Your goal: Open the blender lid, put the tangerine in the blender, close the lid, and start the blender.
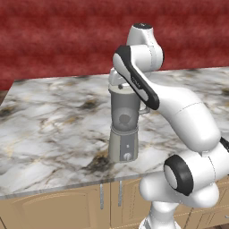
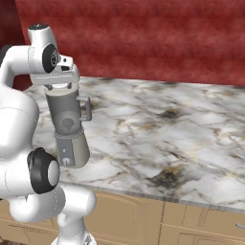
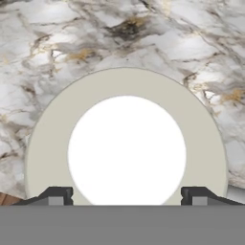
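Observation:
The blender [image 1: 125, 129] stands on the marble counter near its front edge, its handle toward the right and its knob [image 1: 128, 156] facing me. My gripper [image 2: 61, 82] hangs straight down over the jar's top [image 2: 69, 129]. In the hand view the blender lid [image 3: 48, 143] lies close below, round and beige with a white cap [image 3: 127, 153] at its centre. The gripper [image 3: 127, 194] is open, one dark fingertip [image 3: 60, 194] just outside each side of the cap. Whether the tips touch the lid I cannot tell. The tangerine is out of view.
The marble counter [image 1: 53, 125] stretches wide to the left and right of the blender, with a red wall [image 2: 143, 38] behind it. Wooden cabinet doors [image 2: 143, 220] run below the counter's front edge. My own arm arches over the blender from the front.

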